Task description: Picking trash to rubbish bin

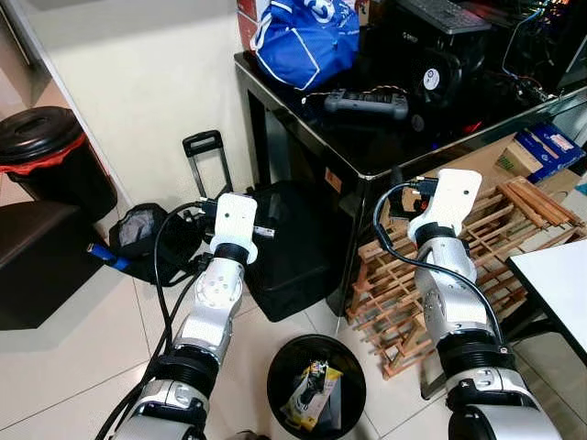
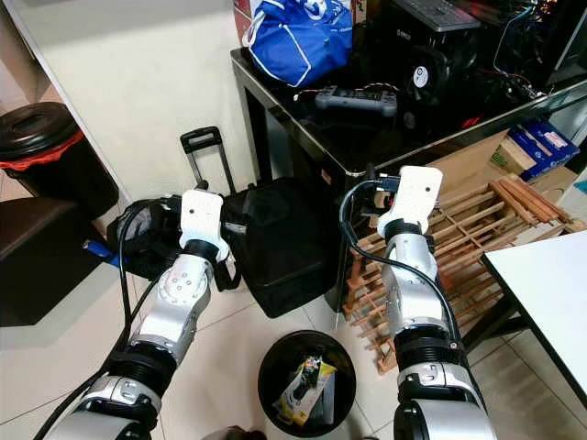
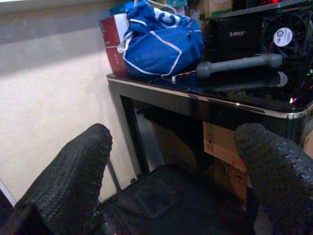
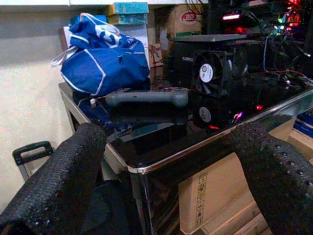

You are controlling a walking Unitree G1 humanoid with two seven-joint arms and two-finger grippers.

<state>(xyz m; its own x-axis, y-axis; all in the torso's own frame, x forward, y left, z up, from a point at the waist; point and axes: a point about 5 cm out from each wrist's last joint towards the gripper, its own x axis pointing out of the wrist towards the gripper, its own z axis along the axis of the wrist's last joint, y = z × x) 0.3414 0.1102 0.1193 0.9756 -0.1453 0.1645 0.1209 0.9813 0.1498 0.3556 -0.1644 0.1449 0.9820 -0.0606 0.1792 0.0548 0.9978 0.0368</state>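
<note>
A small round black rubbish bin (image 1: 275,380) stands on the tiled floor between my two arms, close below me. Trash (image 1: 310,392), yellow and white wrappers, lies inside it. Both arms are raised above the bin and point forward. My left gripper (image 3: 171,166) is open with nothing between its fingers (image 3: 68,181); it faces a black suitcase (image 3: 166,205) beside the table. My right gripper (image 4: 164,166) is also open and empty, its fingers (image 4: 274,176) level with the black glass table edge (image 4: 161,164).
A black glass table (image 1: 367,147) carries a blue bag (image 1: 307,37), a grey controller (image 1: 367,101) and computer fans. A wooden rack (image 1: 477,247) lies at the right beside a white table (image 1: 559,280). A bigger black bin with red liner (image 1: 41,147) and a dark box (image 1: 37,261) stand at the left.
</note>
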